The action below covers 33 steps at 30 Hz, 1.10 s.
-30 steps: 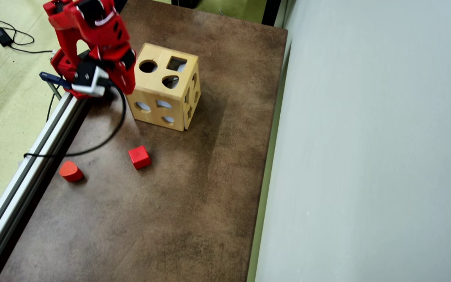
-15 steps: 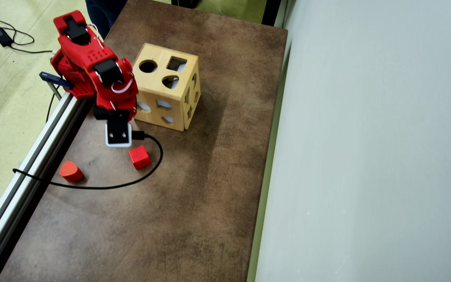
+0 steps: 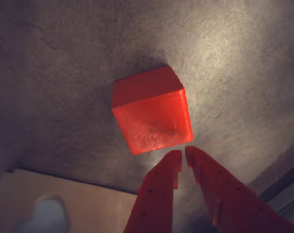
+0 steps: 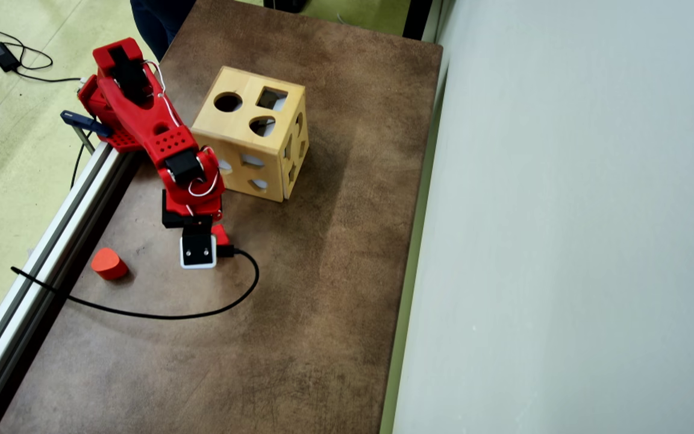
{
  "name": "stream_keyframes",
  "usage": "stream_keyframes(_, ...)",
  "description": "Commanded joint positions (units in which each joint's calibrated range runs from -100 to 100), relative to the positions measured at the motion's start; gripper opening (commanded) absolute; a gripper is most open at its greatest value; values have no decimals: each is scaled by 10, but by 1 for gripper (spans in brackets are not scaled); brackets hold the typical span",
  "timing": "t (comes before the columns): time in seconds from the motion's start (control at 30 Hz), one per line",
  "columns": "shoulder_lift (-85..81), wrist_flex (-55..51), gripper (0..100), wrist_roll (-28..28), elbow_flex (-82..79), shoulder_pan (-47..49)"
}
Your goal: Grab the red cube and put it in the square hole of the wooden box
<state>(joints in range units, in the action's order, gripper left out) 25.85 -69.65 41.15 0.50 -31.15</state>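
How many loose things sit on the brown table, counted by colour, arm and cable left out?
Bright red: 1, the red cube
Orange-red: 1, the rounded block
Pale wood: 1, the wooden box
Total: 3

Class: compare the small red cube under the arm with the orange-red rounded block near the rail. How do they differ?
The small red cube has flat square faces and sharp edges; the orange-red rounded block has a curved side. The cube sits beneath the arm, mostly hidden in the overhead view; the rounded block lies fully exposed. Both rest on the brown table.
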Motion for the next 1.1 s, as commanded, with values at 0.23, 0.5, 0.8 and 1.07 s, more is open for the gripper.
stream_keyframes(0.23,-25,36,2,18,4,3)
stream_keyframes(0.5,-46,56,3,15,-2,5)
stream_keyframes(0.8,-80,47,20,14,-5,3)
stream_keyframes(1.07,-81,16,32,16,2,-39)
